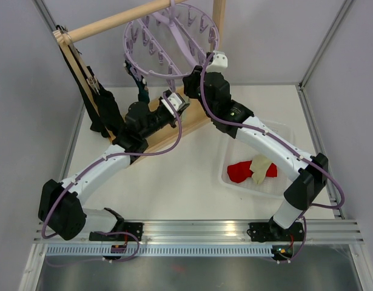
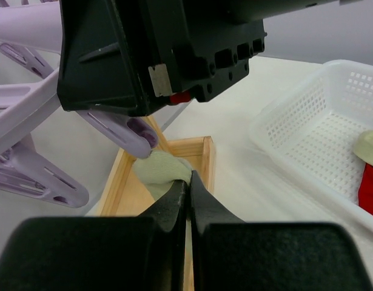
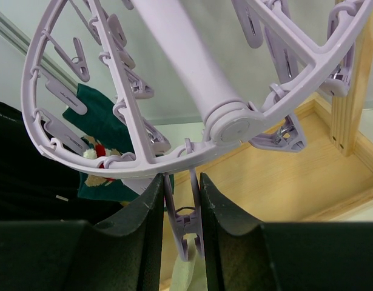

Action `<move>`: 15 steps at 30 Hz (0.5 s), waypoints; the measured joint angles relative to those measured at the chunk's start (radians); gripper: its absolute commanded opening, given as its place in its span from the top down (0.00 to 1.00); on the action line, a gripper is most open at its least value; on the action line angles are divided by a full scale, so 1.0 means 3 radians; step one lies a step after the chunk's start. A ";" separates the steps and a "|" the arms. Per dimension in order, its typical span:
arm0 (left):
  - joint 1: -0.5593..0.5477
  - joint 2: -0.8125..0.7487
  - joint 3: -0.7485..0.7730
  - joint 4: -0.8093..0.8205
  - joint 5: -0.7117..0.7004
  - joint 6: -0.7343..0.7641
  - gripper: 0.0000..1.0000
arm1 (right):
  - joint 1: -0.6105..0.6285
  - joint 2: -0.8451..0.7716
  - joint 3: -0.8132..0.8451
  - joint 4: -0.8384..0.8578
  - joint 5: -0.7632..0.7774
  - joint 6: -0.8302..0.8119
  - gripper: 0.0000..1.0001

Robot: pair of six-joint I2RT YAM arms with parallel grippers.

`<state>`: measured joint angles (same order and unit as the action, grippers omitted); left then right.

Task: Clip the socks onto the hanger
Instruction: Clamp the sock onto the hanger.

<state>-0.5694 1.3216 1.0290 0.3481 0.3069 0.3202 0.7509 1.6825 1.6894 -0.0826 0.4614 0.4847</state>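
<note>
We see the round lavender plastic drying hanger (image 3: 186, 66) hanging from the wooden rack (image 1: 113, 21) over the middle of the tabletop's (image 1: 174, 188) far edge. A dark teal patterned sock (image 3: 92, 130) is already clipped to its ring on the left side. Beside that, towards the far left corner, a long black cloth (image 1: 98, 109) drapes from the rack and closes off that side.

The left gripper (image 2: 189, 185) has its fingers pressed together on a pale yellow-green sock (image 2: 159, 170), held up under the hanger above the rack's wooden base. The right gripper (image 3: 181, 179) is clamped on a small dangling lavender clip (image 3: 183, 233), one finger on each side of it. The pale sock shows just below that clip. We cannot tell whether its edge sits in the clip's mouth, as the fingers hide it.

The two wrists crowd close together under the ring, with the rack's upright post just to the right. A white perforated plastic basket (image 2: 307, 121) sits by the right edge, holding a red sock (image 1: 238, 171) and a cream sock (image 1: 259, 168). The middle and near part of the tabletop lies open between the arms.
</note>
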 measured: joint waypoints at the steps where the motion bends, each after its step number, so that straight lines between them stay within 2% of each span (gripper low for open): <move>1: 0.0001 0.0009 0.0000 0.0001 0.0000 -0.0005 0.98 | 0.0000 0.0000 0.0000 0.0001 0.0009 0.0005 1.00; 15: 0.0001 0.0070 0.0000 0.0165 -0.0064 -0.0056 0.98 | 0.0000 0.0005 0.0000 -0.0001 0.0042 0.0036 1.00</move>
<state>-0.5690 1.3426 1.0290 0.3977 0.2878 0.3035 0.7509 1.6840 1.6894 -0.0830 0.4740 0.4953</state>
